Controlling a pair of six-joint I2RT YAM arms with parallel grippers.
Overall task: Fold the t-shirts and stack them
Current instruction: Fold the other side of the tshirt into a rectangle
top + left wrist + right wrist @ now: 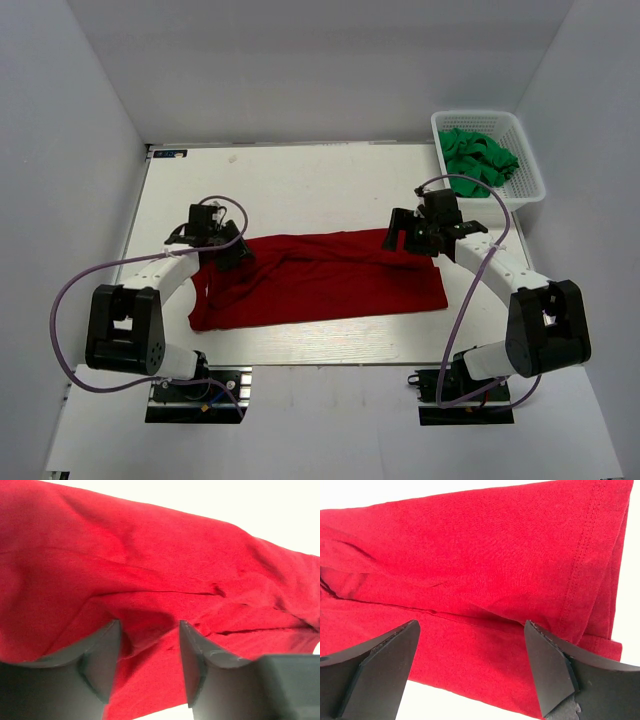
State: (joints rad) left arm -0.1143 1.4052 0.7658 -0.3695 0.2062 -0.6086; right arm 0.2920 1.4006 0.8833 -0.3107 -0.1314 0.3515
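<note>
Bases of the two arms sit at the bottom edge of the overhead view, each bolted to the near rim of the white tabletop (300,180), with a purple cable looping along each arm. Just beyond them the red t-shirt (330,285) lies flat across the middle of the frame as a wide band doubled over on itself, running from the lower left towards the centre right. The left end effector (232,254) hangs over the band's upper left corner. In its own wrist view, the left end effector (148,630) has its two dark fingers (107,650) standing apart with wrinkled red cloth (160,555) showing in the gap between them, and nothing is pinched. The right end effector (395,238) reaches over the band's upper right edge. In the right wrist view, the right end effector (470,630) is spread wide, and its black fingers (547,665) sit at either side of smooth red cloth (480,555), with a stitched hem near the right of the frame. Neither end effector holds the shirt. Farther back, in the upper right corner of the overhead view, a white lattice basket (530,190) stands at the far right edge of the tabletop, well apart from the red shirt. The green t-shirts (478,155) are bunched loosely inside it.
</note>
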